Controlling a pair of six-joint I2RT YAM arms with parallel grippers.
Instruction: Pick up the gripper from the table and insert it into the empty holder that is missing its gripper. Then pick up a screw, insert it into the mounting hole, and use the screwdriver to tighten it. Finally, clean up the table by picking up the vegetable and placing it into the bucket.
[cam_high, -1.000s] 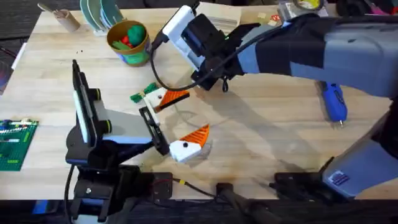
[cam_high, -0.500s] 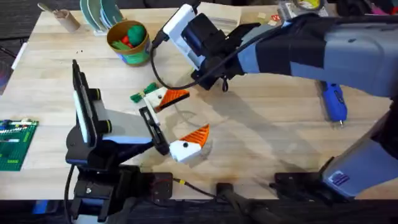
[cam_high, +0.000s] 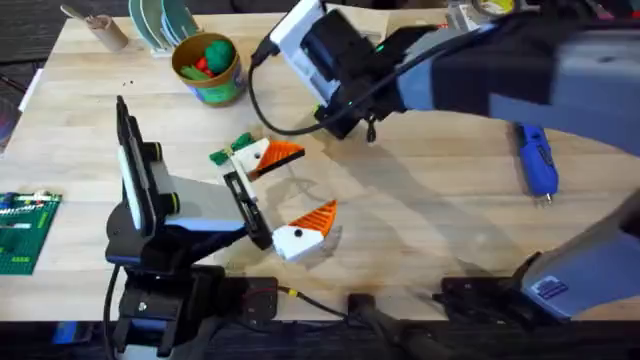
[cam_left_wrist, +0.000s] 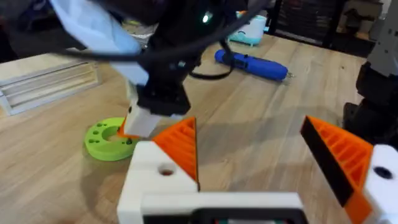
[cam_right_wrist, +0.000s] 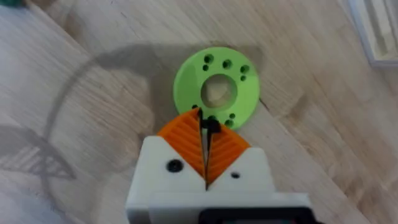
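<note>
My left gripper (cam_high: 290, 192) lies open on the table. Its far jaw is the white holder (cam_left_wrist: 158, 177) with the orange gripper (cam_left_wrist: 181, 146) seated in it and a mounting hole (cam_left_wrist: 165, 170) on top. My right gripper (cam_right_wrist: 204, 124) is shut on a small black screw (cam_right_wrist: 209, 127), hovering over a lime-green ring (cam_right_wrist: 216, 90) just beyond that jaw. The right gripper (cam_high: 363, 128) reaches across from the right. The green vegetable (cam_high: 230, 150) lies beside the far jaw. The bucket (cam_high: 207, 68) stands at the back left. The blue screwdriver (cam_high: 537, 162) lies at the right.
The bucket holds round green and red toy food. A green brick plate (cam_high: 25, 230) sits at the left edge, a tan cup (cam_high: 100, 28) and stacked plates (cam_high: 160, 20) at the back left. Bare wood (cam_high: 440, 210) stretches between the left gripper and the screwdriver.
The right arm has shifted a little to the right and farther back, carrying its shut gripper with it. The left arm has stayed still.
</note>
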